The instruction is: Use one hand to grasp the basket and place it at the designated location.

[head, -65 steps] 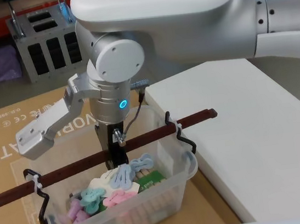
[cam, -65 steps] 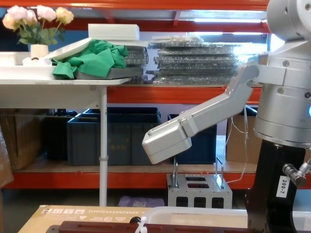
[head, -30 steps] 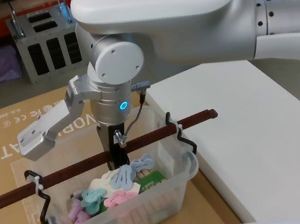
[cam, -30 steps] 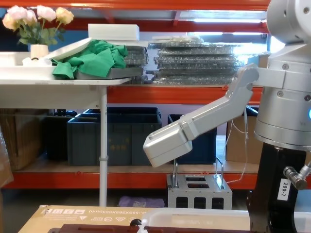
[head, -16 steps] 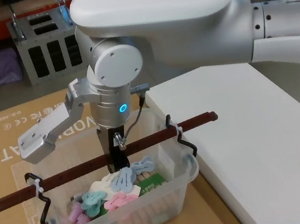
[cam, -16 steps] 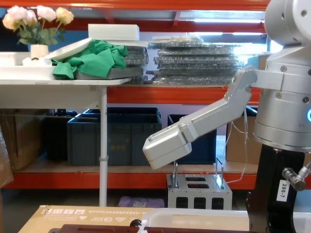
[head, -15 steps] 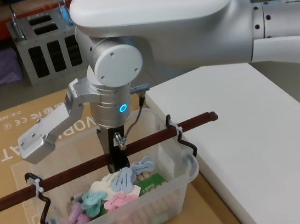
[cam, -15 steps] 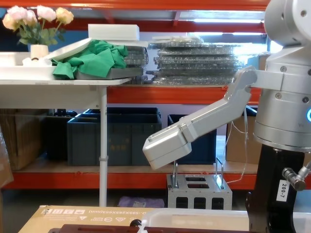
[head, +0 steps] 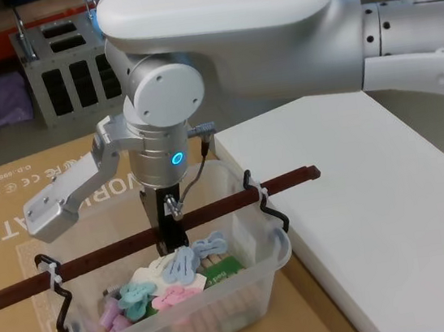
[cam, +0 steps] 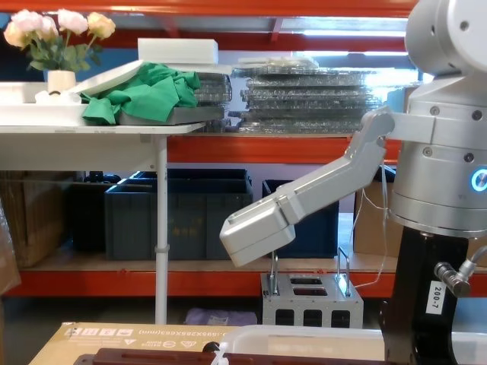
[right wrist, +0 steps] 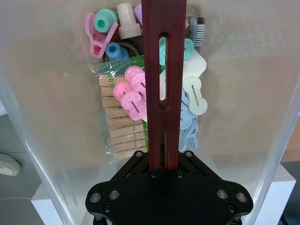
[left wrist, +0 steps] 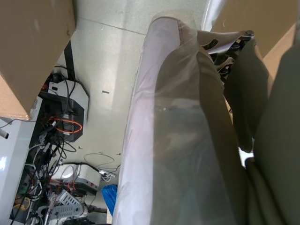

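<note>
The jaws of the right gripper [head: 171, 236] are clamped shut on the long reddish-brown bar handle [head: 227, 202] of the large translucent whitish plastic basket [head: 258, 288]. They grip it roughly midway between the two black wire hooks [head: 268, 202] that tie the bar to the rim.

Over the last two seconds the right wrist, with its blue ring light, has edged a little toward the left of the head frame. The basket has gone with it, staying level. In the chest view the grey wrist housing has slid left too. I judge that the grasp is done and a slow carry has begun, with the set-down still to come.

The basket sits in the lower centre of the head frame, over the flat brown cardboard sheet [head: 14, 201] and just beside the white worktop [head: 373, 195] at the right. It is upright with its mouth up, and pastel plastic clothes pegs [head: 178, 266] lie inside.

Its long axis follows the bar, which runs from the left edge of the frame, low down, up to right of centre. The right end is the higher one in the picture, and the bar overhangs the tub at both ends.

The left arm is idle, its wrist camera looking down at a grey floor [left wrist: 108, 61].
</note>
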